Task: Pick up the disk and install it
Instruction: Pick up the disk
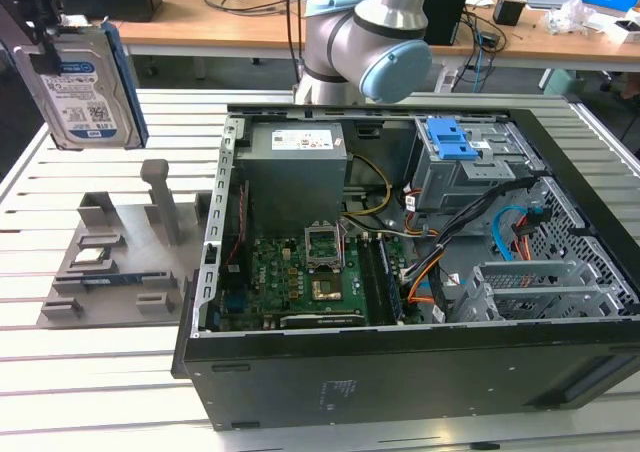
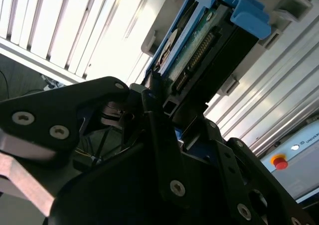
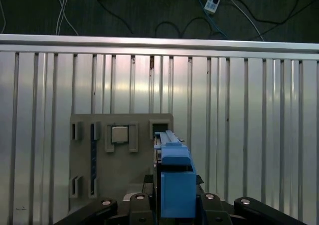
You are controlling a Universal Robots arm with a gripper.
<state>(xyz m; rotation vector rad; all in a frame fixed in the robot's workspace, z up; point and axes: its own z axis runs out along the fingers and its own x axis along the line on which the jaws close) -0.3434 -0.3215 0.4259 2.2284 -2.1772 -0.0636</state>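
A big desk [image 1: 100, 372] made of long metal strips holds everything. On it sits an open computer case [image 1: 400, 382], and you can look right down into it. Behind the case stands the grey robot arm [image 1: 370, 32]. On the exterior view's left, beside the case, a flat grey tray [image 1: 110, 262] with little slots lies on the desk. Inside the case, at the far side, there is a metal bay with a blue clip [image 1: 455, 147] on top. It looks like the place where a disk goes.

The disk [image 1: 85, 87] is up in the air above the tray, standing on its edge, well apart from that bay. The hand [image 3: 177, 201] is closed on the disk, with a black finger pressing on each side of its blue frame.

So I think the picking up is done and the putting in is not. Getting the disk in calls for turning it to match the bay, keeping clear of the loose wires, and sliding it straight so the frame does not catch.
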